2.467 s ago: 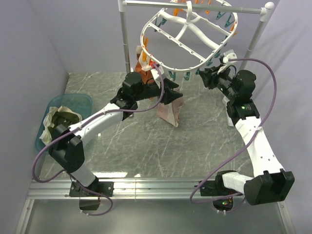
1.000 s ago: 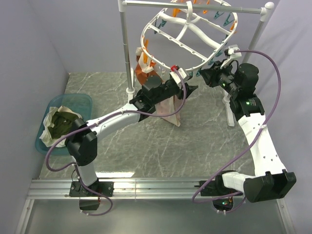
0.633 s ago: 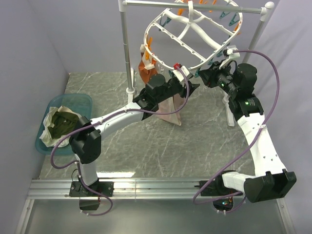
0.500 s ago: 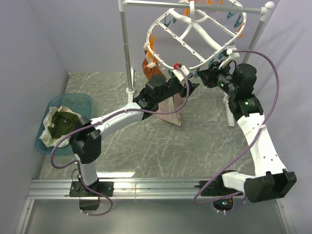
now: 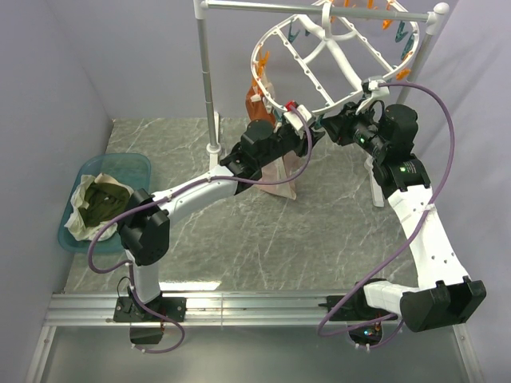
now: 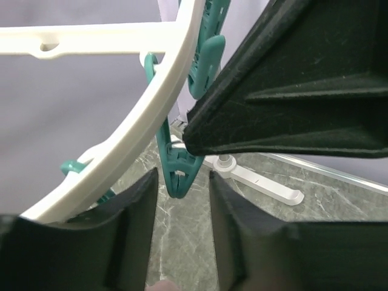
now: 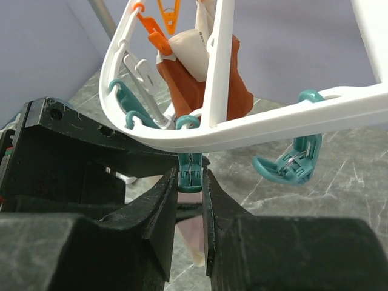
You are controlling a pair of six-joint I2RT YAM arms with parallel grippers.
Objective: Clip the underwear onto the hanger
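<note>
Both arms meet at the near rim of the one white oval hanger (image 7: 273,118), which hangs tilted from the white pole stand (image 5: 206,80) over the far edge of the table (image 5: 239,239).

My right pincer (image 7: 189,182) is closed narrow, its two fingers pinching one teal peg (image 7: 189,165) that hangs from the rim. My left pincer (image 6: 182,182) stands part open, with the lower end of a hanging peg (image 6: 177,163), also teal, between its two fingers. I cannot tell whether those fingers press it, or whether it is the same peg the right one holds.

The single pale pinkish-beige underwear (image 5: 287,179) hangs over the far middle of the table, just beneath the left wrist. The arm hides what it hangs from.

The right wrist view shows three teal pegs and two orange ones along the rim. One rust-orange garment (image 5: 257,104) is pegged at the hanger's left side, near the stand's left pole.

At the table's left edge sits one teal basin (image 5: 132,163) holding an olive-green cloth (image 5: 102,199) on a pale one.
</note>
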